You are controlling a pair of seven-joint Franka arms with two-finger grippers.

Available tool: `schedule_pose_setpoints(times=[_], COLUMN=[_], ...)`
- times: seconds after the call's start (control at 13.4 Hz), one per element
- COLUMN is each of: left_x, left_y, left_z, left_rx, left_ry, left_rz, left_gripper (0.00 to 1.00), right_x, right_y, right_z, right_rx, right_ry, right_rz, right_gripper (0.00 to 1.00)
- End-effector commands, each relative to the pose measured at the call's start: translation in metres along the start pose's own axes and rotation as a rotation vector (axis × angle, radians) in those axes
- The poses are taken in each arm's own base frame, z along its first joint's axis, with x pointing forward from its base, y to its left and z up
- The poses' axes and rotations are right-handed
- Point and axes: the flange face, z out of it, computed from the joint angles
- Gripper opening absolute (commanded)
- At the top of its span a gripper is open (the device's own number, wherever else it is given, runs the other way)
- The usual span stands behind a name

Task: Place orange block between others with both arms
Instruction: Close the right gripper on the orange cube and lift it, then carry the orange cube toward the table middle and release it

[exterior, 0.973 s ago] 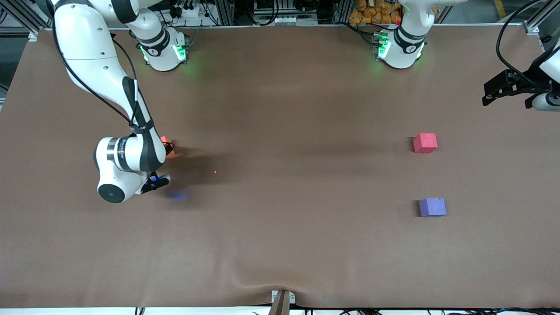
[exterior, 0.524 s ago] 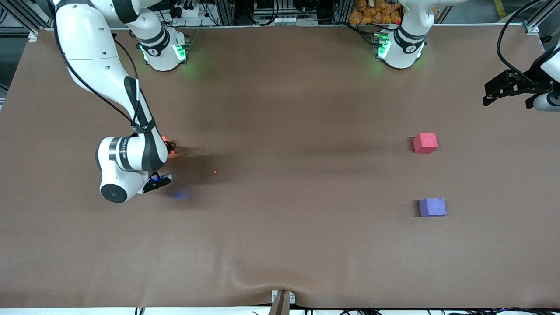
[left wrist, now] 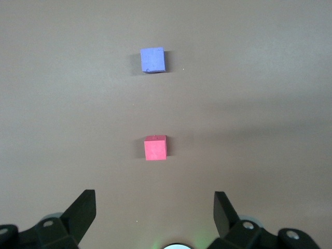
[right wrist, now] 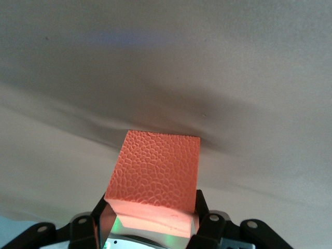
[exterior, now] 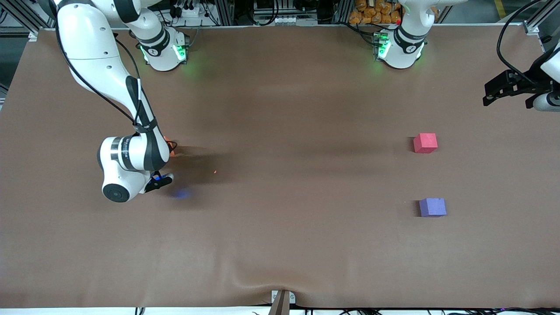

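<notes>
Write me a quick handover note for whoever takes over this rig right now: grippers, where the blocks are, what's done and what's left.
Right gripper: shut on the orange block, low at the table near the right arm's end.
Left gripper: open, empty, waiting above the left arm's end of the table.
Red-pink block and purple-blue block: on the table toward the left arm's end, apart, the purple-blue one nearer the front camera.
Done: orange block gripped.
Left: lift it, carry it across, probably hand it to the left gripper, and set it in the gap between the two blocks.
</notes>
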Motion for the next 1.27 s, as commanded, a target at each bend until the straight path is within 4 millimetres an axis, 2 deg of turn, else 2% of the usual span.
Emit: schedule_pose_setpoints(times=[0.0, 0.3, 0.6, 0.75, 1.2], left_x=[-0.002, -0.002, -0.002, -0.002, -0.002], left_y=[-0.003, -0.003, -0.003, -0.003, -0.004], left_z=[-0.002, -0.002, -0.002, -0.002, -0.001], left_rx=[-0.025, -0.025, -0.025, -0.025, -0.025], left_ry=[-0.007, -0.005, -0.005, -0.005, -0.007], left_rz=[0.008, 0.008, 0.008, 0.008, 0.005], left_gripper=[1.0, 1.0, 1.0, 1.0, 1.0], right_x=[0.001, 0.001, 0.013, 0.023, 0.044], right_y=[-0.011, -0.024, -0.052, -0.078, -0.176], right_z=[-0.023, -0.063, -0.068, -0.067, -0.065], right_rx=[0.059, 0.136, 0.291, 0.302, 0.383], right_ry=[0.067, 0.187, 0.25, 0.269, 0.298], right_rz=[0.001, -0.011, 0.016, 0.031, 0.171], right_gripper=[0.64, 0.64, 0.65, 0.65, 0.67])
